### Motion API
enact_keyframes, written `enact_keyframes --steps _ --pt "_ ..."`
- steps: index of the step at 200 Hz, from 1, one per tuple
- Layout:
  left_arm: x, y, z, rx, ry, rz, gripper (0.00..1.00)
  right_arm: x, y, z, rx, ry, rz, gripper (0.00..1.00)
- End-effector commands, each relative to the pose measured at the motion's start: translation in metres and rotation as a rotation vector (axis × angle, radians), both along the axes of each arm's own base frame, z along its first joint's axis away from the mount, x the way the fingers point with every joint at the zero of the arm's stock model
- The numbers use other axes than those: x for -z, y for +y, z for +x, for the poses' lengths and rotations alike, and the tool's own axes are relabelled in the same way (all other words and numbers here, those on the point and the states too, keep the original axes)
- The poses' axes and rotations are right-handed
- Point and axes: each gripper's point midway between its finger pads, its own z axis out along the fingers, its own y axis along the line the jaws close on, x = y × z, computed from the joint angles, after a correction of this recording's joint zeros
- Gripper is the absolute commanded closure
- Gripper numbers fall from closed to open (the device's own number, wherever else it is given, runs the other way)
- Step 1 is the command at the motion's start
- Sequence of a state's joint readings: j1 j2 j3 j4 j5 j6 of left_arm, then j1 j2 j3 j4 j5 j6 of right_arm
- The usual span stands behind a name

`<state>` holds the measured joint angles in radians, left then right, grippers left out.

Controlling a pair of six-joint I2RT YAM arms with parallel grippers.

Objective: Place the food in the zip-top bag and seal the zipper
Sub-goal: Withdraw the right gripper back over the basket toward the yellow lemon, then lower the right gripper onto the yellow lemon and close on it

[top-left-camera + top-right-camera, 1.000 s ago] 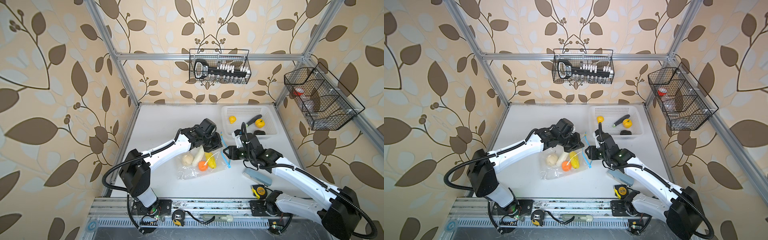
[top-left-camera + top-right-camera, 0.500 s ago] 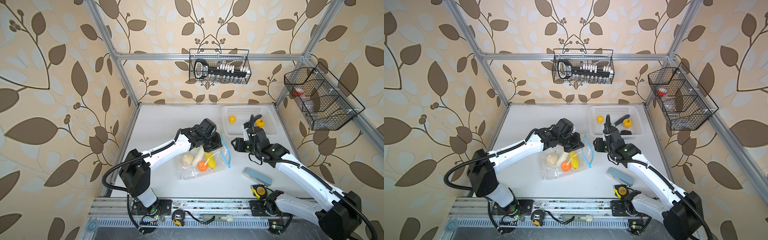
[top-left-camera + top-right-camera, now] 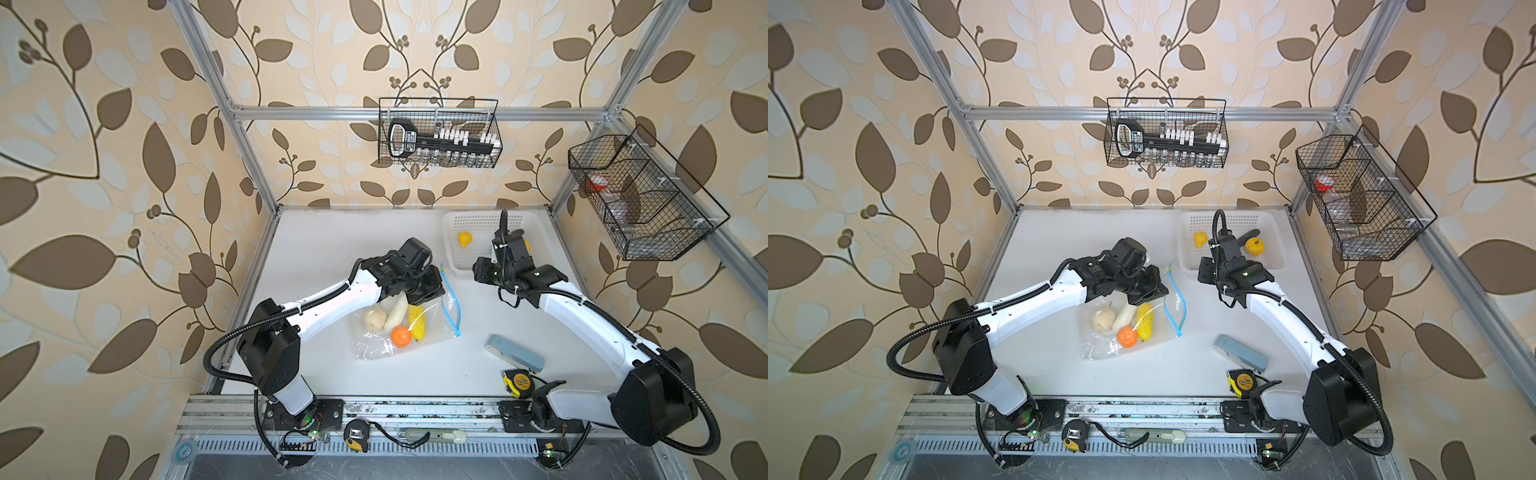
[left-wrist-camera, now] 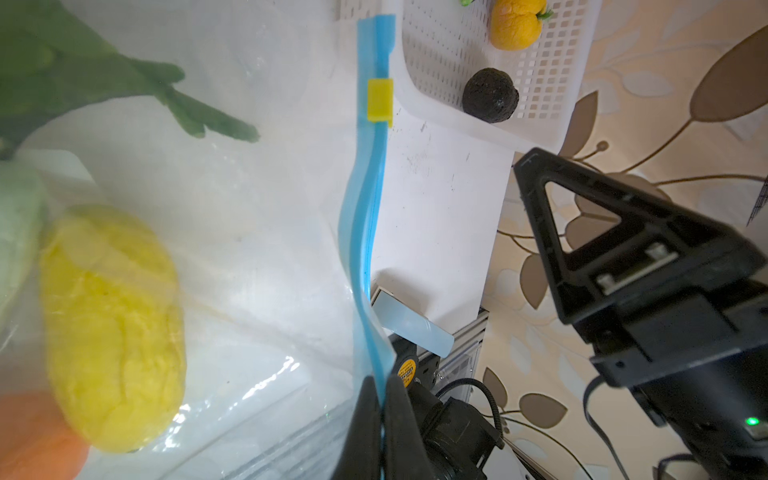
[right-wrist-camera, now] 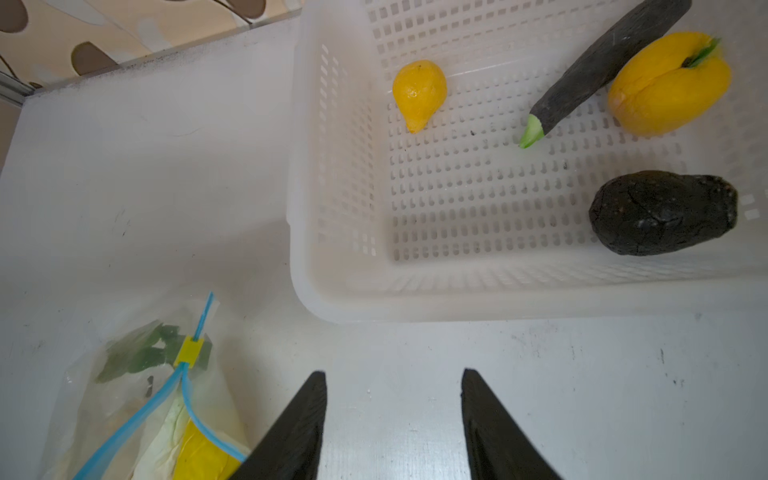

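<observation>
Left fingers (image 4: 360, 419) pinched shut on the zipper (image 4: 361, 216) strip, holding the zip-top bag (image 3: 436, 332) mouth up, mid-worktop (image 5: 124, 166). Right fingers (image 5: 299, 424) — half open, empty — have pulled back from that mouth toward the white basket (image 5: 332, 208) in the far right corner; four food pieces (image 5: 419, 93) wait there — next pick, probably.

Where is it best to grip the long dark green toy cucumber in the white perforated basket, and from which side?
Probably from above, jaws across the narrow width of the long dark green toy cucumber, nearer its pale green tip: it lies on its side in the white perforated basket, its other end close by the yellow-orange toy pepper.
</observation>
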<state>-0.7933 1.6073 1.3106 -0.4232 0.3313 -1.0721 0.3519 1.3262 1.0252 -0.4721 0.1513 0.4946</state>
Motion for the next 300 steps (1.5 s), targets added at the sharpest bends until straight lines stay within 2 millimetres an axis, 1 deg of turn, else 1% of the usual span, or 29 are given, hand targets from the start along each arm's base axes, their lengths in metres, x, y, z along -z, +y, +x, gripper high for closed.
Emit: enact_keyframes --steps 1,64,82,89,92,99,163,176,223,248,273,300 --pt "-0.023 -0.001 -0.005 0.01 -0.055 -0.046 1.0 -0.009 -0.004 0.018 0.02 -0.04 -0.036 0.47" --pt "-0.023 0.001 -0.006 0.007 -0.055 -0.049 1.0 -0.008 -0.004 0.056 0.027 -0.046 -0.084 0.47" --pt "-0.023 0.001 -0.006 0.007 -0.055 -0.05 1.0 -0.006 -0.006 0.068 0.036 -0.039 -0.089 0.47" --pt "-0.023 0.001 -0.007 0.007 -0.055 -0.05 1.0 0.001 -0.008 0.069 0.041 -0.02 -0.096 0.47" --pt "-0.023 0.001 -0.007 0.006 -0.054 -0.049 1.0 -0.007 -0.008 0.075 0.045 -0.037 -0.093 0.47" --pt "-0.023 0.001 -0.007 0.007 -0.055 -0.05 1.0 -0.008 -0.009 0.079 0.047 -0.036 -0.097 0.47" --pt "-0.022 0.001 -0.007 0.011 -0.054 -0.049 1.0 0.019 -0.02 0.116 0.067 0.062 -0.17 0.46" --pt "-0.023 0.002 -0.007 0.011 -0.055 -0.049 1.0 0.021 -0.022 0.124 0.069 0.084 -0.182 0.46" --pt "-0.022 0.001 -0.007 0.015 -0.054 -0.05 1.0 0.045 -0.021 0.146 0.026 0.175 -0.202 0.46" --pt "-0.02 0.001 -0.007 0.015 -0.05 -0.048 1.0 0.06 -0.025 0.155 0.019 0.227 -0.209 0.46" --pt "-0.019 0.0 -0.008 0.017 -0.05 -0.046 1.0 0.065 -0.027 0.165 0.013 0.228 -0.189 0.45" --pt "-0.018 0.001 -0.008 0.016 -0.049 -0.042 1.0 0.07 -0.025 0.174 -0.01 0.222 -0.139 0.43"
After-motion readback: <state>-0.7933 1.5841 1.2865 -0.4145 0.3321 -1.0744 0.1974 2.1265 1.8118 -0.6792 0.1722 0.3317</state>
